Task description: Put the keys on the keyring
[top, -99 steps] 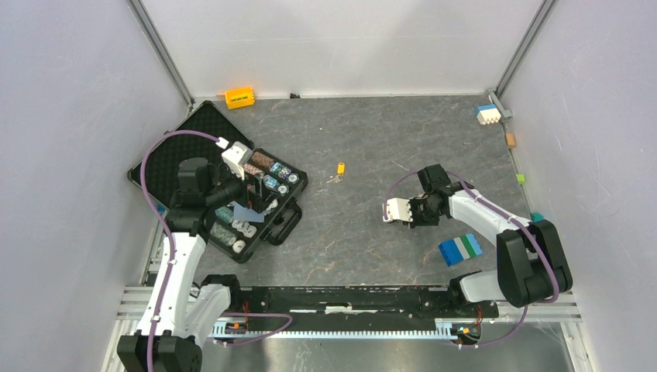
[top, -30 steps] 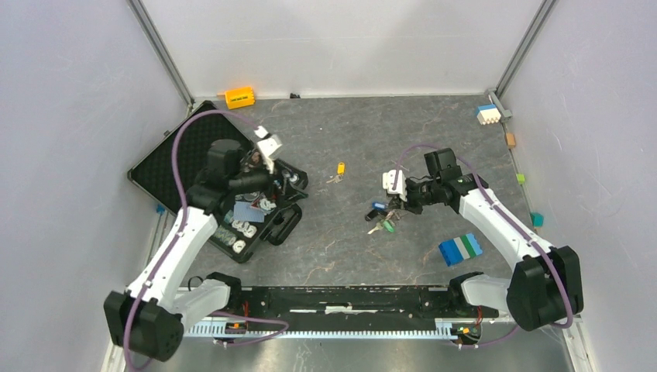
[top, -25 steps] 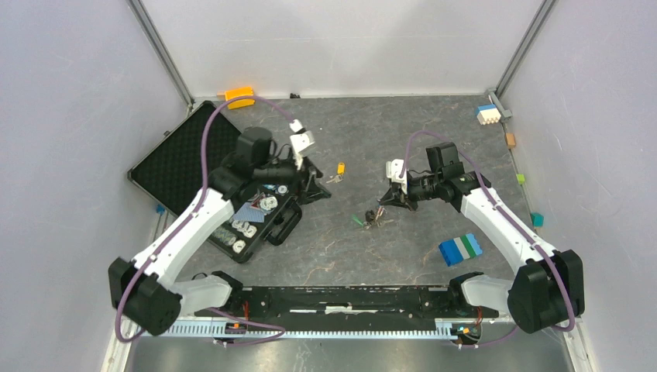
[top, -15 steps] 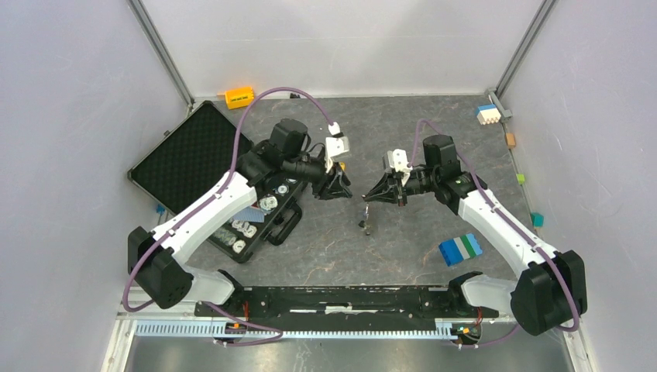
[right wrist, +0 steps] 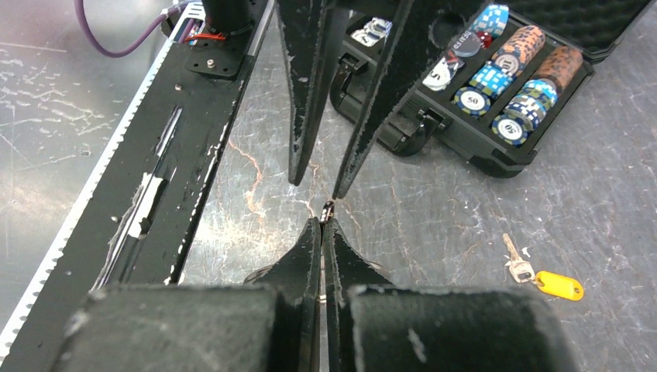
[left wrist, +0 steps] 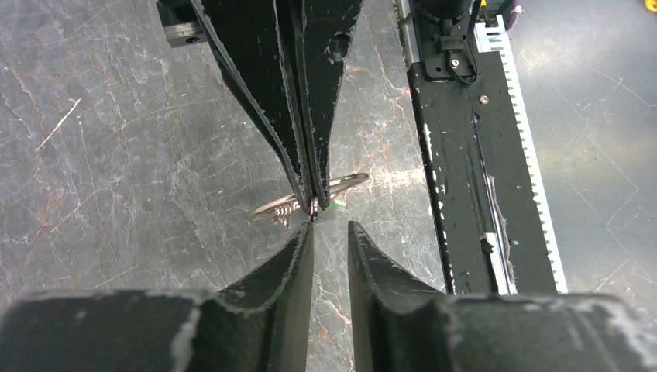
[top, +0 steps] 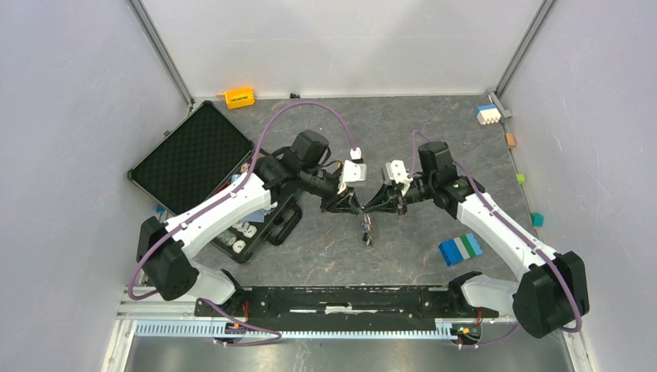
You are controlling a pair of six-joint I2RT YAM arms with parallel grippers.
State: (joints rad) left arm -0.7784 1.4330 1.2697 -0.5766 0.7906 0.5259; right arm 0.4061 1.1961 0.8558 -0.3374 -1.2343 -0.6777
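Observation:
My right gripper (right wrist: 323, 222) is shut on the silver keyring (left wrist: 342, 183), holding it above the table's middle. A bunch of keys (top: 366, 230), one with a green tag (left wrist: 335, 205), hangs below the ring. My left gripper (left wrist: 329, 227) faces the right one tip to tip, a little short of the ring. Its fingers (right wrist: 298, 101) stand narrowly apart with nothing between them. In the top view the two grippers (top: 350, 206) (top: 369, 208) nearly touch. One loose key with a yellow tag (right wrist: 534, 277) lies flat on the table to the side.
An open black case of poker chips (right wrist: 484, 85) lies at the left under my left arm, its foam lid (top: 190, 155) behind it. A blue-green-white brick stack (top: 460, 249) sits front right. An orange block (top: 239, 97) and a small brick (top: 487, 114) sit at the back. The black base rail (top: 341, 298) runs along the front.
My left arm swung right from the case to the centre and its jaws narrowed. My right arm lifted the keyring off the table and carried it left to meet it.

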